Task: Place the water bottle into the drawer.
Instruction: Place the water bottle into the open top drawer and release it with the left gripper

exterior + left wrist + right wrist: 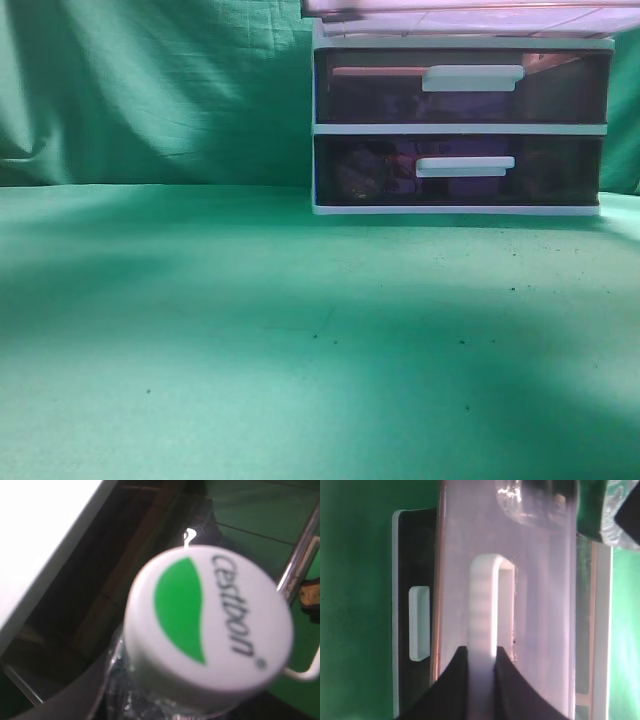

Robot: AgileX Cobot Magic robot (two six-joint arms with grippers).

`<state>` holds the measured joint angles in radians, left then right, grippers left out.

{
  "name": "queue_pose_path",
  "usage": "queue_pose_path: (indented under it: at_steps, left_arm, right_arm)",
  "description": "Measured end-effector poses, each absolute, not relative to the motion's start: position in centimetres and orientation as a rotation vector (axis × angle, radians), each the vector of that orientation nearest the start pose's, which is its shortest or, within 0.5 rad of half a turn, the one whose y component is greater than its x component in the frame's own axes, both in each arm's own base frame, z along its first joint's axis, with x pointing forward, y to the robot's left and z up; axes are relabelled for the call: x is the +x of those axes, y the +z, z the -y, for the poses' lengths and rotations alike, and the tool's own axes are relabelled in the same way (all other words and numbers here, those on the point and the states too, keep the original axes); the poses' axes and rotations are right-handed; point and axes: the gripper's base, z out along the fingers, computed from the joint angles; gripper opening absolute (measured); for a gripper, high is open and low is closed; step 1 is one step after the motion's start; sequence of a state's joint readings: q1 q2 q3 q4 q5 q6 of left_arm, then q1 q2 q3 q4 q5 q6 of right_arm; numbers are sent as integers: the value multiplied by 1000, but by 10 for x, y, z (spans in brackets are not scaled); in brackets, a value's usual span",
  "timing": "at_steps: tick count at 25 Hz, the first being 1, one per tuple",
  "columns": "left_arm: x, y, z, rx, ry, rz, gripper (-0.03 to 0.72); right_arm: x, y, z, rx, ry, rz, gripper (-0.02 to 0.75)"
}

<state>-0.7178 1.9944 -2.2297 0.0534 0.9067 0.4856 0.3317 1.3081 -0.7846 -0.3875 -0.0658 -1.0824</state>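
Right wrist view shows my right pincer [481, 655] pinching the drawer [540, 605] handle [482, 605]; left pincer is holding the bottle, so I'd lower the bottle [207, 625] straight in.

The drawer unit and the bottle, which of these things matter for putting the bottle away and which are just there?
Job: water bottle, held by the left gripper; top drawer, pulled out, its white handle clamped by the right gripper.
Just there: two darker drawers; green cloth.
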Motion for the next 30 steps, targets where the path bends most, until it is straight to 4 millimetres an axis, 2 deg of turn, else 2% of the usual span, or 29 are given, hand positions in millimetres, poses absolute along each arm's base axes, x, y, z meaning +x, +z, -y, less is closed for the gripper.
queue_pose_path:
  at_steps: [6,9,14,16,19,22,24,25,26,30]
  left_arm:
    - [355,400,304,1187,-86,-1827,293]
    - [358,402,305,1163,-88,-1800,293]
    - [368,405,319,1023,-204,-1685,564]
    - [372,401,328,969,-295,-1662,616]
    - [380,391,340,888,-403,-1623,600]
    - [387,377,350,826,-489,-1622,496]
    - [392,369,355,771,-558,-1631,510]
    - [393,368,357,739,-594,-1630,510]
    - [393,369,358,716,-619,-1625,469]
    - [394,379,358,708,-613,-1560,484]
  right_arm:
    - [269,286,-95,-1581,-708,-1254,87]
    - [269,285,-95,-1569,-693,-1273,87]
    - [268,283,-94,-1576,-686,-1296,87]
    - [268,282,-94,-1565,-673,-1316,87]
    - [268,280,-93,-1577,-670,-1336,87]
    - [268,279,-92,-1575,-662,-1358,87]
    - [268,278,-92,-1571,-653,-1375,87]
    - [268,277,-92,-1568,-648,-1384,87]
    - [267,277,-91,-1566,-644,-1393,87]
    - [267,275,-91,-1572,-640,-1412,87]
